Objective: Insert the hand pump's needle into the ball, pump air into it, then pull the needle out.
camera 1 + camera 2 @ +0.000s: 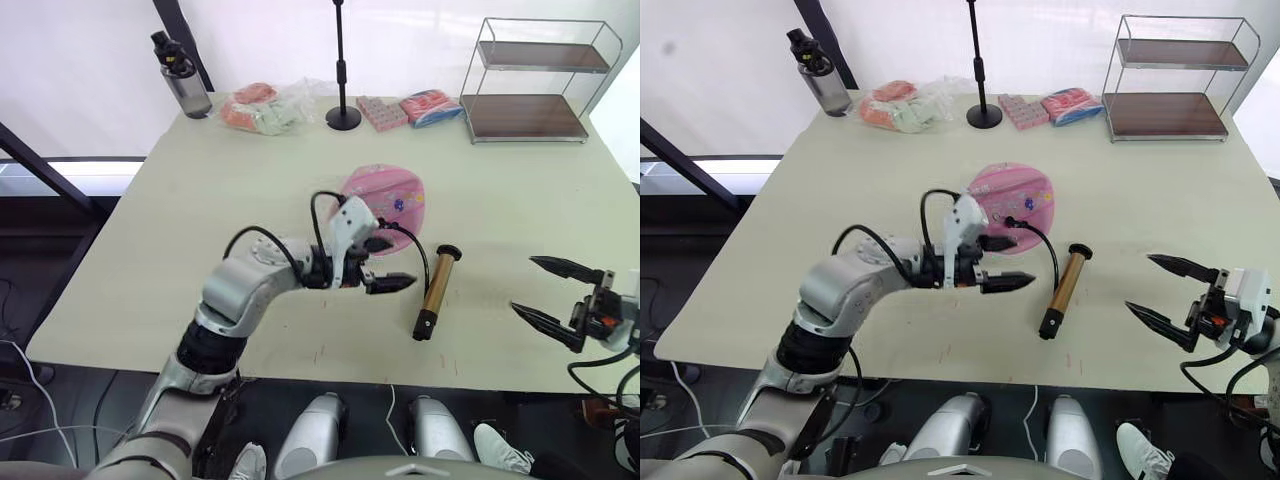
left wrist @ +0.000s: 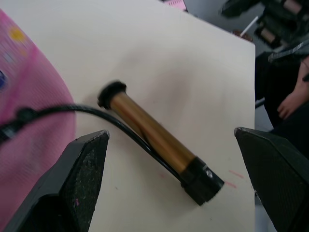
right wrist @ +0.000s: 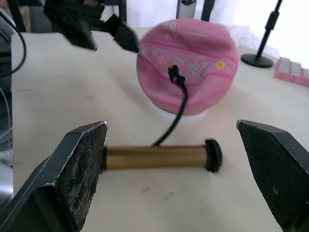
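Sitting mid-table (image 1: 150, 250), the pink ball (image 1: 395, 192) has the needle (image 3: 174, 75) plugged into its side, its hose trailing to the hand pump (image 1: 437, 292) lying flat beside it. Both the left gripper (image 1: 385, 265), near the ball, and the right gripper (image 1: 545, 292), well off, gape empty.
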